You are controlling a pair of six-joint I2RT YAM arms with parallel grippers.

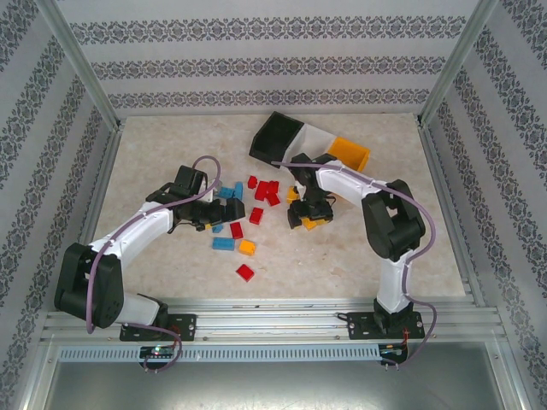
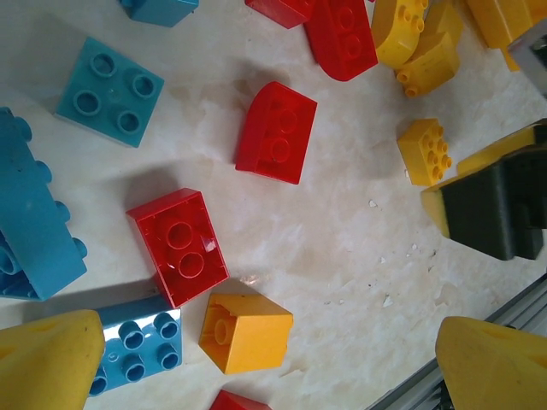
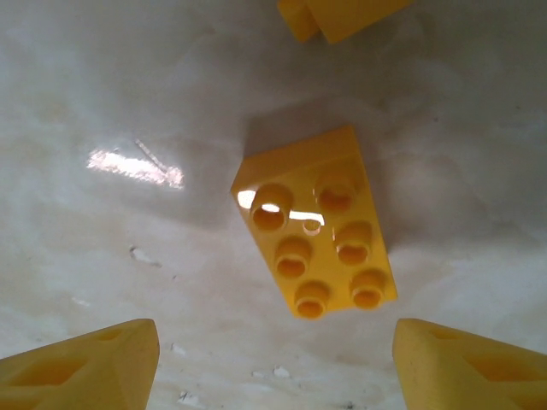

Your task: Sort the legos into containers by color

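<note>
The right gripper (image 3: 278, 376) is partly open and closing, with the yellow lego (image 3: 316, 226) seen lying askew just ahead, between its fingertips, so a corner could be clipped on closing and the brick squirted sideways.

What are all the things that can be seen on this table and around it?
black bin: one, black, far centre, left end of a row
white bin: one, white, middle of that row
orange bin: one, orange, right end of the row
red bricks: about seven, red, scattered at table centre
light blue bricks: about five, light blue, left of the red ones
yellow bricks: at least four, orange-yellow, mostly right of the red ones
table: one, beige marbled
walls: three, grey-patterned white, around the table
left gripper: one, open, over mixed bricks
right gripper: one, open, above a six-stud yellow brick
</note>
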